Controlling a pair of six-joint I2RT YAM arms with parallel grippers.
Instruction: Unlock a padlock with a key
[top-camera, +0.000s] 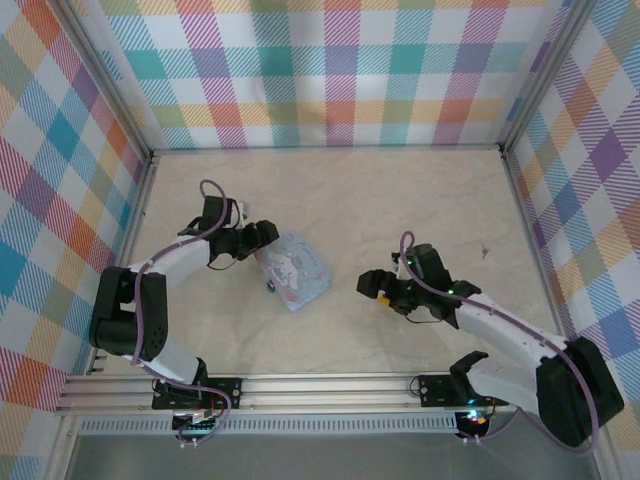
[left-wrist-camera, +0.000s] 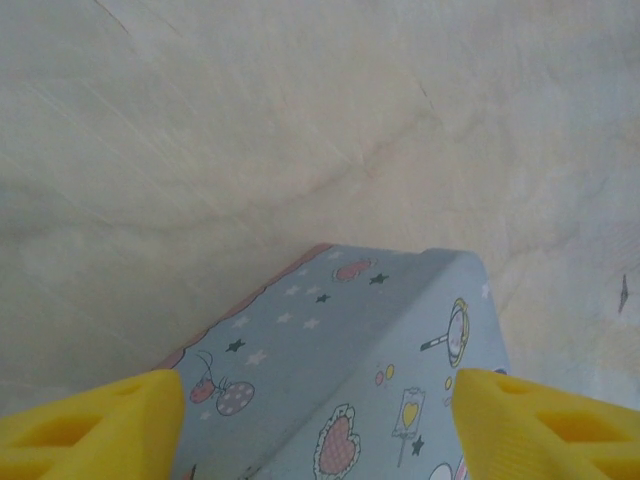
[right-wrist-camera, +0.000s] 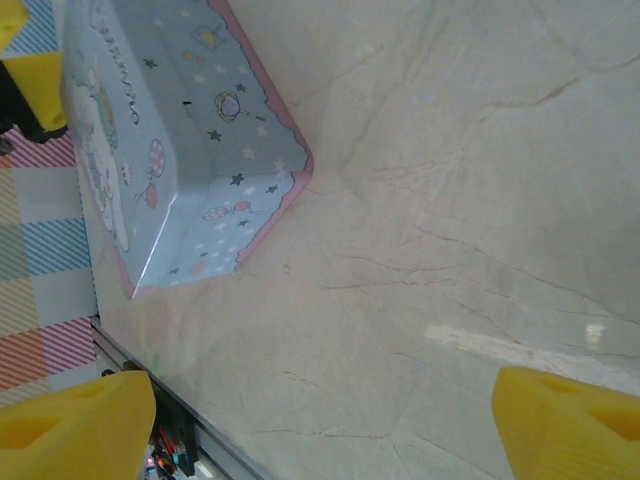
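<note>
The pale-blue cartoon tin box lies left of the table's middle. The padlock is a tiny dark spot on its near-left side. My left gripper is at the box's far-left end. In the left wrist view its yellow fingers stand open on either side of the box; contact is unclear. My right gripper hovers to the right of the box, open, with bare table between its fingers. A tiny dark piece, possibly the key, lies far right on the table.
The marble-look table is walled by checked panels at the back and both sides. An aluminium rail runs along the near edge. The right wrist view has the box at upper left, tilted in frame.
</note>
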